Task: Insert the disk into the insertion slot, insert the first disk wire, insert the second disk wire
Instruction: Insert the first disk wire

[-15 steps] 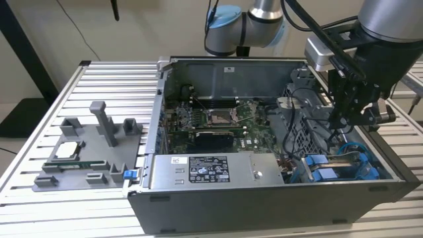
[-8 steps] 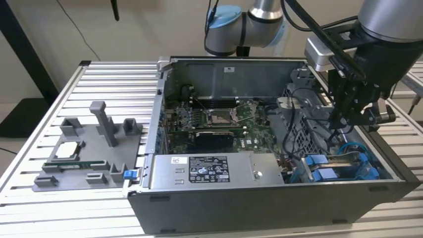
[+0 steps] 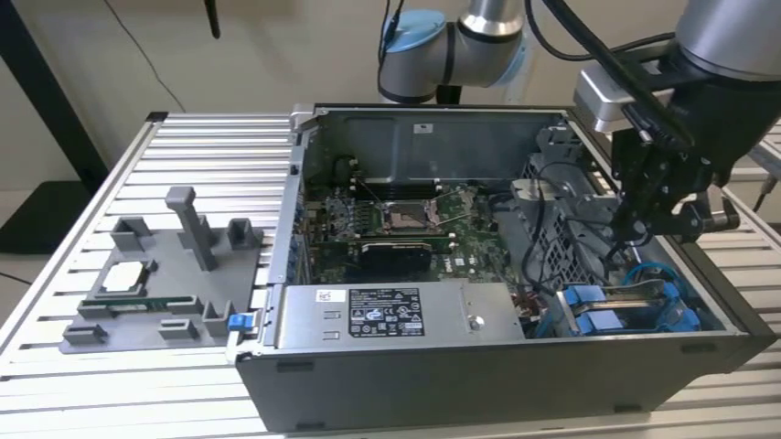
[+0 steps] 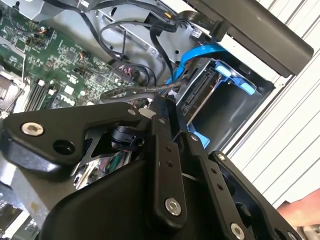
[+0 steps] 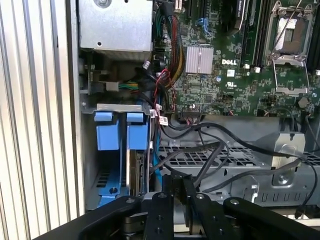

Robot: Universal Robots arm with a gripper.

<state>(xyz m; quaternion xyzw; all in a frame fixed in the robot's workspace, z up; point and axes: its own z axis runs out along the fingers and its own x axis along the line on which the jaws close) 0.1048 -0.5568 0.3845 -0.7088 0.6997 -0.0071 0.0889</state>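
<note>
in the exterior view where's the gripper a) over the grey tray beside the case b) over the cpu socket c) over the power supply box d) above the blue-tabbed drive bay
d: the gripper hangs above the blue-tabbed insertion slot at the exterior view's right end of the case.

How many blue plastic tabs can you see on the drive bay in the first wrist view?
2. One blue tab sits by the case wall, the other blue tab beside it toward the motherboard, both at the insertion slot. Others may be hidden deeper.
</note>
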